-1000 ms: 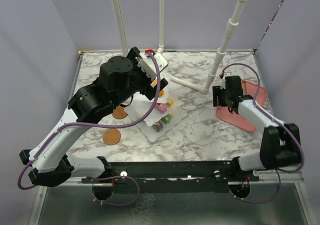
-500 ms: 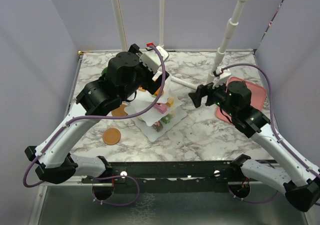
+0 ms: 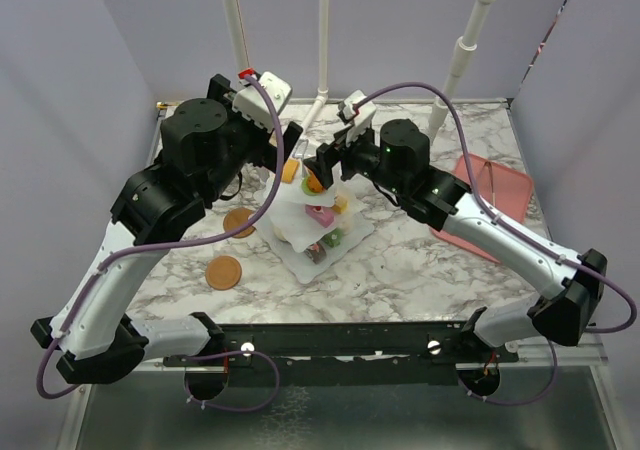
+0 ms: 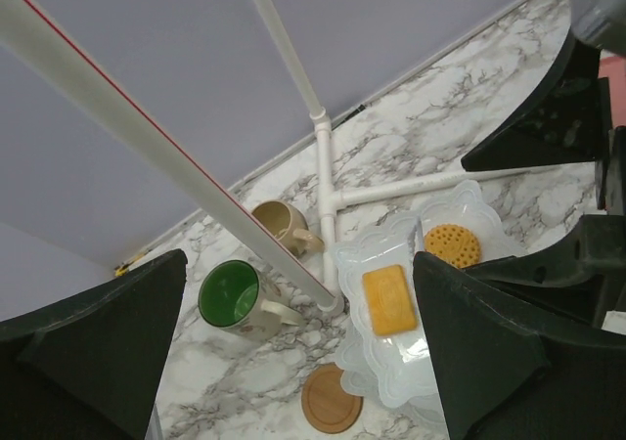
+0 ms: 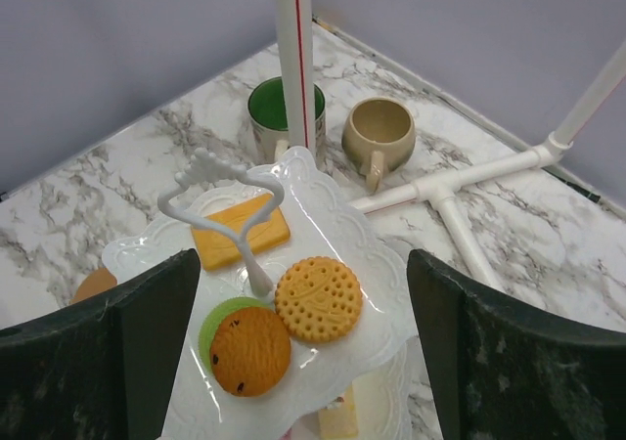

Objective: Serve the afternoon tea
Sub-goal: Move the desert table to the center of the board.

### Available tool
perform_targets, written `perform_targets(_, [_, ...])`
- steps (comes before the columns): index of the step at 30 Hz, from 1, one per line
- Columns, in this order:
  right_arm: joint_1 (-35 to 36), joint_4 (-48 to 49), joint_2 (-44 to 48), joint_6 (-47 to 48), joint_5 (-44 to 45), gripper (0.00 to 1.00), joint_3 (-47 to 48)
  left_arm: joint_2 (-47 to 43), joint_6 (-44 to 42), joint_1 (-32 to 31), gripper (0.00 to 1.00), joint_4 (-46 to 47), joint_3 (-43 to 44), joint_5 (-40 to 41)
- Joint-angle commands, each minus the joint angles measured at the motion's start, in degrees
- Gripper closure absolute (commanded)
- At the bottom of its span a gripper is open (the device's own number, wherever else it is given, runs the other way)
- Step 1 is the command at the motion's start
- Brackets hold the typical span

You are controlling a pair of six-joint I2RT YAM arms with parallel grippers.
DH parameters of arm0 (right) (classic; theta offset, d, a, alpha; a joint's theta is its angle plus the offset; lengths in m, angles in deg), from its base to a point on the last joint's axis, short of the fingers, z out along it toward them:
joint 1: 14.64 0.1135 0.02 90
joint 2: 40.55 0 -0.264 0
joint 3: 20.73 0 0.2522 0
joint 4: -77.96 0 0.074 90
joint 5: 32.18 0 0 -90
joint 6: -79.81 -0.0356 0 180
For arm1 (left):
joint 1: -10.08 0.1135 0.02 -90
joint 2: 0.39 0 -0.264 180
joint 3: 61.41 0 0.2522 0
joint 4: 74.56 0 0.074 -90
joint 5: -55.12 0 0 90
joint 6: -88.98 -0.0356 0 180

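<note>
The white tiered stand (image 3: 318, 232) stands mid-table with toy pastries on its plates. Its top plate (image 5: 323, 227) carries a yellow rectangular biscuit (image 5: 240, 233), a round dotted biscuit (image 5: 317, 298) and a brown cookie in a green cup (image 5: 249, 350) around the loop handle (image 5: 220, 181). My right gripper (image 3: 326, 166) hovers open and empty just above that plate. My left gripper (image 3: 286, 150) is open and empty, raised behind and left of the stand. The green-lined mug (image 4: 232, 296) and the beige mug (image 4: 279, 227) stand upright behind the stand. Two round brown coasters (image 3: 238, 222) (image 3: 224, 271) lie left of it.
The flat pink tray (image 3: 500, 195) lies at the right edge. White PVC poles (image 3: 322, 30) rise at the back, with a T-shaped pipe base (image 5: 460, 191) lying on the marble behind the stand. Purple walls enclose three sides.
My right arm has swung left from the pink tray to above the stand's top plate. My left arm has lifted and drawn back to the left, off the stand.
</note>
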Motion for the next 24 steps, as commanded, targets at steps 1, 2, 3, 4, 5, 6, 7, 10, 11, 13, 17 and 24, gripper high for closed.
perform_targets(1, [0.3,1.6,-3.1,2.3,-7.9,0.12,2.6,-1.9,-1.8,1.1,0.01,0.1,-0.1,1.5])
perform_targets(2, [0.4,2.2,-3.3,2.4,-8.7,0.14,2.3,-2.1,-2.5,1.1,0.01,0.2,-0.3,1.5])
perform_targets(3, [0.3,2.7,-3.7,2.4,-9.3,0.16,2.1,-2.2,-2.9,1.1,0.01,0.1,-0.7,1.5])
perform_targets(4, [0.3,3.0,-4.1,2.5,-9.7,0.18,2.1,-2.3,-3.3,1.0,0.01,0.2,-0.9,1.5])
perform_targets(5, [0.4,3.1,-4.8,2.5,-10.3,0.19,2.3,-2.4,-3.8,1.1,0.01,0.2,-1.2,1.6])
perform_targets(6, [0.3,3.2,-5.4,2.4,-10.6,0.21,2.5,-2.6,-4.2,1.1,0.01,0.2,-1.6,1.6])
perform_targets(7, [0.3,3.4,-5.9,2.3,-10.9,0.23,2.7,-2.8,-4.6,1.1,0.01,0.2,-1.9,1.5])
perform_targets(10, [0.4,5.6,-7.2,2.0,-12.2,0.33,2.6,-3.2,-5.8,1.0,0.01,0.2,-2.9,1.6])
perform_targets(11, [0.5,6.7,-7.6,1.7,-12.3,0.39,2.5,-3.4,-6.0,1.1,0.01,0.2,-3.2,1.7])
perform_targets(13, [0.6,7.0,-8.7,1.5,-12.2,0.52,2.9,-3.4,-6.5,1.0,0.01,0.3,-3.4,1.9])
perform_targets(17, [0.6,8.5,-9.2,1.3,-11.6,0.78,2.1,-3.6,-6.9,1.0,0.01,0.4,-3.1,1.9])
perform_targets(24, [0.6,8.1,-5.9,4.1,-6.3,1.00,0.3,-3.8,-7.3,1.0,0.01,0.4,-3.5,1.8])
